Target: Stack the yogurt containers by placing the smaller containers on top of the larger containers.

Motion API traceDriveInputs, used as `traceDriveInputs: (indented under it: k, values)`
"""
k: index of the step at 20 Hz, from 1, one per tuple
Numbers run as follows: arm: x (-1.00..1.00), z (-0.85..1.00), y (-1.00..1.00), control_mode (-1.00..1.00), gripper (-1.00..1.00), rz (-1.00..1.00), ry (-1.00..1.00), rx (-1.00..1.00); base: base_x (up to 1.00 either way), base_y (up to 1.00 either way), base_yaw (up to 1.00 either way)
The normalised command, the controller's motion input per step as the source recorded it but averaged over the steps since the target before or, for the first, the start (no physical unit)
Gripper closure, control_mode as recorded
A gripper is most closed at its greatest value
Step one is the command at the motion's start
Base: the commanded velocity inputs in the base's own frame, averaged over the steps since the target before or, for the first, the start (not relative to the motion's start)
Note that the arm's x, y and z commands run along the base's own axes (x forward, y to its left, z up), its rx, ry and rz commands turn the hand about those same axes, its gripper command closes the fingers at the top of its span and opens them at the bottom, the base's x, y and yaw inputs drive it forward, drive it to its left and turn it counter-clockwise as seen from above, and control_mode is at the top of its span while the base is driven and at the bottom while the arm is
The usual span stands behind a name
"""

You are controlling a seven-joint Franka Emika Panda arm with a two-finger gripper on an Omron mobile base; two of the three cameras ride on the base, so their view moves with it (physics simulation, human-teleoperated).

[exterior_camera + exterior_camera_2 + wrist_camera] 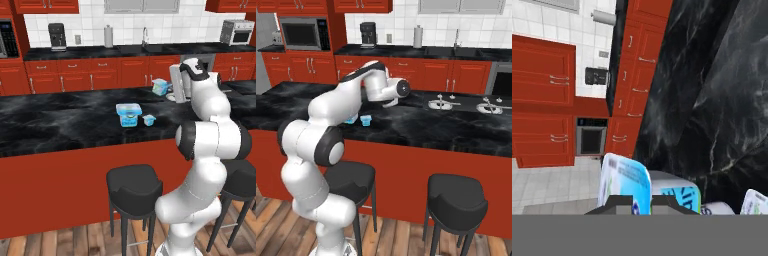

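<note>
My gripper (166, 89) is shut on the mid-sized teal-blue cup (160, 86) and holds it tilted in the air above the black island counter. In the hand view that cup (624, 184) sits between the fingertips (619, 204), its printed side towards the camera. The wide light-blue tub (129, 114) stands on the counter, lower and to the left of the held cup. The tiny light-blue cup (149, 119) stands just right of the tub, apart from it. From the right base view the tiny cup (365, 119) peeks out beside my arm. The tub's label (679, 194) shows below the hand.
The black island counter (55, 120) runs across the view, with two dark stools (134, 187) at its front. Round metal fittings (441, 104) are set into the counter to the right. Red cabinets and a back counter with a coffee machine (57, 36) lie beyond.
</note>
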Motion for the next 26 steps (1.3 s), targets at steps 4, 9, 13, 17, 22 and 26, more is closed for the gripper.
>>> traceDriveInputs:
  k: [4, 9, 13, 17, 22, 26]
  values:
    - [-0.33, 0.0, 0.21, -1.0, 1.0, 0.0, 0.07, 0.0, 0.0, 0.0, 0.0]
    - [-0.28, 0.0, 0.25, -1.0, 1.0, 0.0, 0.1, 0.01, 0.0, 0.0, 0.0]
    - [-0.24, 0.0, 0.27, -1.0, 1.0, 0.0, 0.13, 0.03, 0.0, 0.0, 0.0]
    - [-0.22, 0.0, 0.31, -1.0, 1.0, 0.0, 0.11, 0.02, 0.0, 0.0, 0.0]
    - [-0.1, -0.02, 0.32, -1.0, 1.0, 0.0, 0.03, 0.0, 0.0, 0.0, 0.0]
    - [-0.08, -0.11, 0.26, -1.0, 1.0, 0.0, 0.0, 0.0, 0.0, 0.0, 0.0]
